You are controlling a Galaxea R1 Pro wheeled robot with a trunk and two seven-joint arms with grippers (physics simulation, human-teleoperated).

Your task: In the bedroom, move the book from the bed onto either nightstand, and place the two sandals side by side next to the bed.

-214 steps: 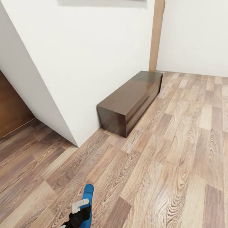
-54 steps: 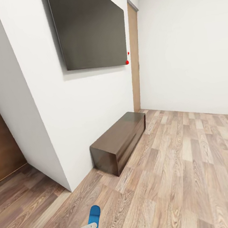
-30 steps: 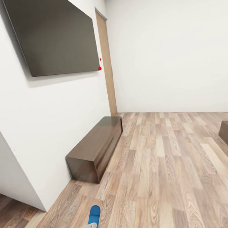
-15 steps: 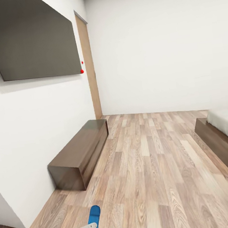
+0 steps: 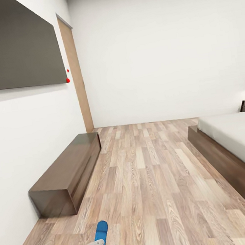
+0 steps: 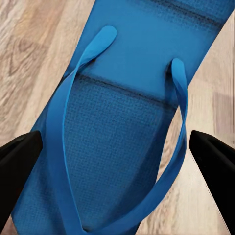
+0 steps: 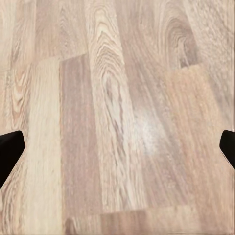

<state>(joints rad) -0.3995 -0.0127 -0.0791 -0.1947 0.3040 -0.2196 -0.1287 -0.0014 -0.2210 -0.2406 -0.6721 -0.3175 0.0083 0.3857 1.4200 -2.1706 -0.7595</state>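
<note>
Blue sandal (image 6: 122, 132) between hand (image 6: 117, 156) fingertips

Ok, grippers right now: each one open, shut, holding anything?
Left gripper: shut on a blue sandal.
Right gripper: open, holding nothing, above the wood floor.

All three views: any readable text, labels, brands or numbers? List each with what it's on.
None readable.
Sandal held in the left hand: plain blue sole and straps, no brand mark visible.
Dark wall panel: blank; two red dots at its corner, not characters.
Low dark cabinet, bed, floor: no markings.
</note>
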